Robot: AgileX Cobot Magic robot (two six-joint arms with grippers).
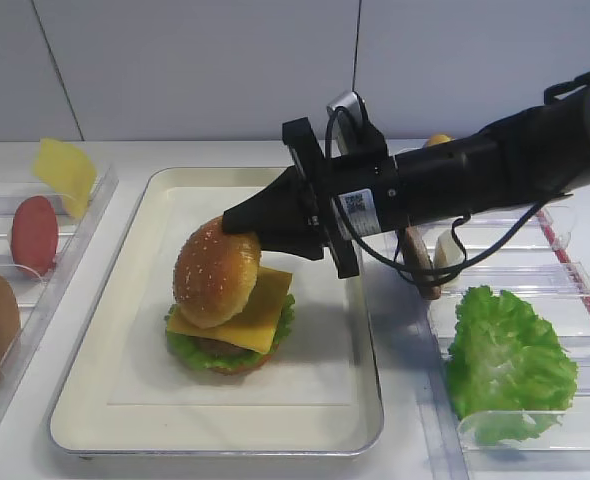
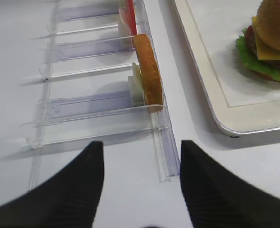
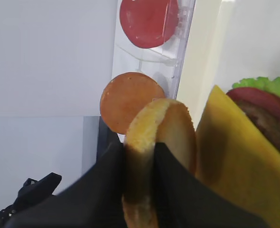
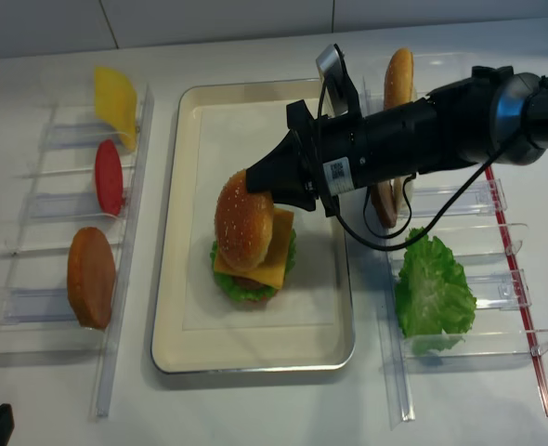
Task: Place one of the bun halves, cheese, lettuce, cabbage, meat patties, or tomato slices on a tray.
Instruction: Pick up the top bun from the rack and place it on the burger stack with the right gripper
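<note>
My right gripper (image 1: 237,222) is shut on the rim of a sesame bun half (image 1: 213,272), holding it tilted on edge over the stack on the tray (image 1: 125,390). The stack has lettuce (image 1: 190,350), a dark meat patty (image 3: 268,124), a tomato slice (image 3: 259,98) and cheese (image 1: 257,312) on top. In the right wrist view the black fingers (image 3: 178,190) pinch the bun half (image 3: 154,123) right beside the cheese (image 3: 235,161). My left gripper (image 2: 141,148) is open over bare table by the end of the left rack (image 2: 164,156).
The left clear rack holds a cheese slice (image 4: 114,93), a tomato slice (image 4: 109,177) and a bun half (image 4: 91,276). The right rack (image 4: 497,195) holds a bun half (image 4: 399,79), a brown disc (image 4: 383,206) and a lettuce leaf (image 4: 432,293). The right arm spans the tray's right rim.
</note>
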